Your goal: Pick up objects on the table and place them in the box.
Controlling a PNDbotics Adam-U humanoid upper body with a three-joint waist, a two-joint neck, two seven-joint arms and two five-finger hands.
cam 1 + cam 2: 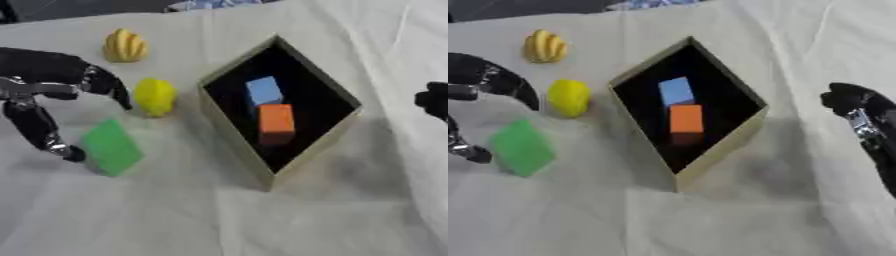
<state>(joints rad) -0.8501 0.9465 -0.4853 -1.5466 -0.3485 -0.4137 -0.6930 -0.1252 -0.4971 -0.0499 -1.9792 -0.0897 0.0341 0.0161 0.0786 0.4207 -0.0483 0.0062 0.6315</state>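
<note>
L hand (39,107) spread beside green block (110,147) w/ one fingertip at its edge (not pinching), lemon (155,96) and croissant nearby, blue block (263,91) & orange block (276,123) in box (229,131); R hand (859,117) fingers: can't tell.

The left robot hand (39,107) is built of black segmented fingers with silver metal at the joints. The right robot hand (866,122) is cased in glossy black, with a silver link exposed.
</note>
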